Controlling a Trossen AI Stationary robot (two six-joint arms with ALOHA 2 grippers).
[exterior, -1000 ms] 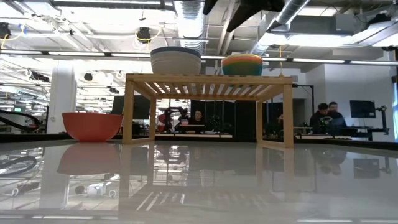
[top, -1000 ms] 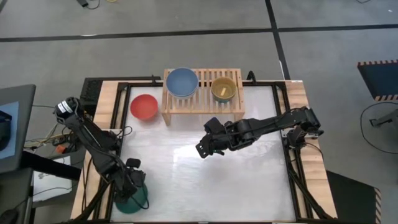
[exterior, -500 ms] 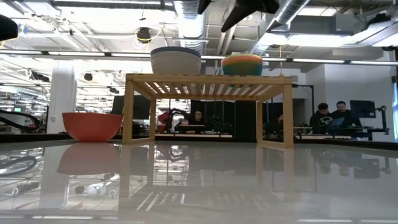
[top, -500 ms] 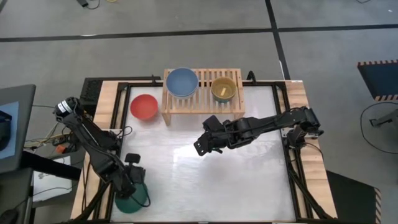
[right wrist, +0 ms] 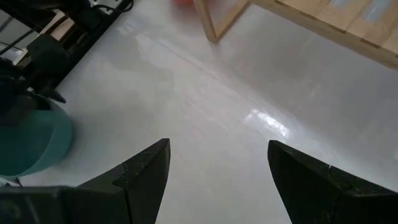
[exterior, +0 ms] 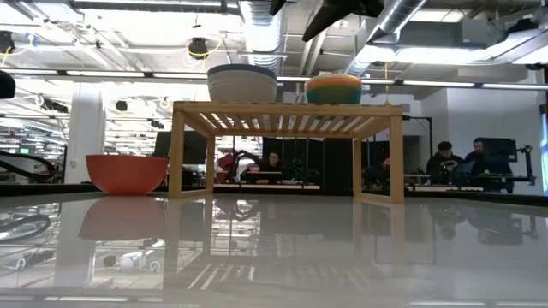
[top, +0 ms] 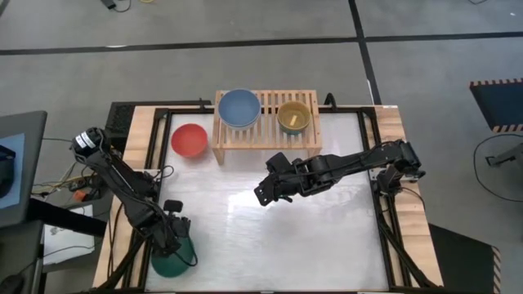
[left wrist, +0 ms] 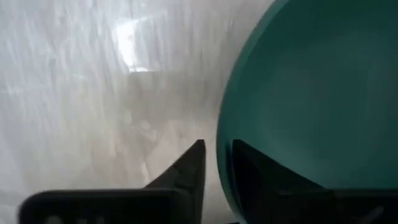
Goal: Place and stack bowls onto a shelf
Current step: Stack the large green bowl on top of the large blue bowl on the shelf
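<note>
Bowls fill most of the low light-wood slatted shelf (top: 266, 122) at twelve o'clock on the white table (top: 310, 237): a round blue plastic bowl (top: 239, 107) nested on a cream one (exterior: 242, 85), and beside it a stack of smaller bowls with a yellow bowl (top: 293, 117) on top. A round red plastic bowl (top: 189, 140) sits on the table just beside the shelf, at eleven o'clock. At seven o'clock, the left gripper (left wrist: 216, 168) is closing on the rim of a dark green round plastic bowl (top: 173, 260), one finger inside and one outside. The right gripper (right wrist: 214, 177) hangs near the table's centre with its fingers spread wide, holding nothing.
</note>
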